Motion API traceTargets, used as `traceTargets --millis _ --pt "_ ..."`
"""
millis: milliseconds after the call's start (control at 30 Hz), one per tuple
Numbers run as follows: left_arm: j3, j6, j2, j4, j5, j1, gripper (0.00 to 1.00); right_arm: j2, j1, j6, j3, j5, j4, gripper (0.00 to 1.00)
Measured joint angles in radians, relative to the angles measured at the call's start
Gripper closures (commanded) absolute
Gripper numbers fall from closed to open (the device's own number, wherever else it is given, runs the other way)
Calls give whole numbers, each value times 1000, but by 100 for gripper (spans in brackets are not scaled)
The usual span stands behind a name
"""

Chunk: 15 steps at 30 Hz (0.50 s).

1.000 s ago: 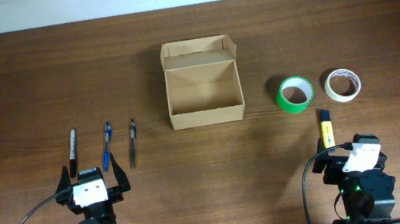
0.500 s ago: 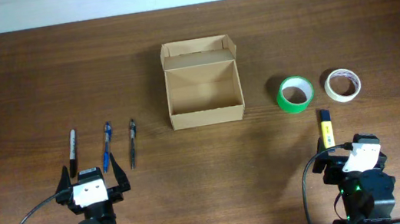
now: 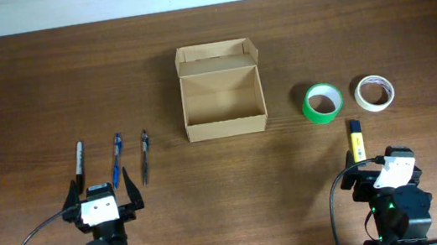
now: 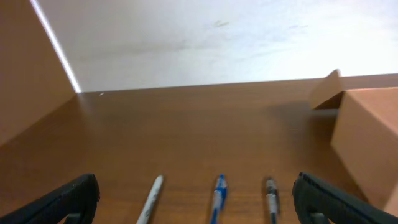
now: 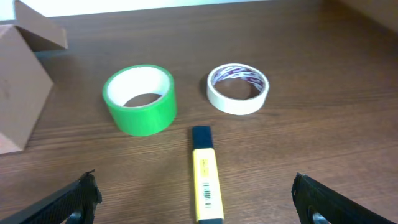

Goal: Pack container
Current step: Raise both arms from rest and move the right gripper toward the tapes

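Observation:
The tan cardboard box (image 3: pixel 223 101) stands open at the table's middle back, its flap lid folded back; its corner shows in the left wrist view (image 4: pixel 367 134) and the right wrist view (image 5: pixel 22 87). My left gripper (image 3: pixel 99 194) is open and empty at the front left, just short of three pens: a white marker (image 3: pixel 80 161), a blue pen (image 3: pixel 116 159) and a dark pen (image 3: pixel 145 154). My right gripper (image 3: pixel 383 164) is open and empty at the front right, just short of a yellow highlighter (image 5: pixel 206 175).
A green tape roll (image 3: pixel 322 102) and a white tape roll (image 3: pixel 374 92) lie right of the box, beyond the highlighter. They also show in the right wrist view, green (image 5: pixel 140 99) and white (image 5: pixel 237 88). A white wall runs behind the table's far edge.

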Motion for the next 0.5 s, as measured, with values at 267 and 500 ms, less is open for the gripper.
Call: traceTargets --millis 267,500 --pt "70 0 48 -53 90 0 1 0 0 0 -2 -101 33 1" --pt "328 11 404 -103 68 5 1 1 0 24 -3 -124 157 1"
